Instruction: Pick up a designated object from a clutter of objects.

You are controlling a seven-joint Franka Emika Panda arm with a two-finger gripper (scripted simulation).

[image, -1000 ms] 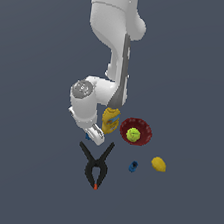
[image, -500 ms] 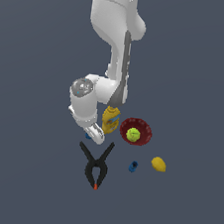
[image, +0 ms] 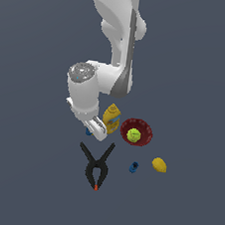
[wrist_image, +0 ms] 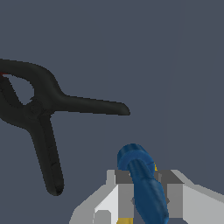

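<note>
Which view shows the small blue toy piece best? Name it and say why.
The wrist view: the toy piece fills the space between the gripper fingers, all blue, with something yellow just visible behind it. In the exterior view only a blue speck shows beside the gripper.

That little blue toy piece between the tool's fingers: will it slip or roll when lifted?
The toy piece looks rounded and smooth along its blue body, so it may twist or slide between the tool fingers. It looks tiny, so probably light. If dropped, the round end could roll toward the black clamp.
</note>
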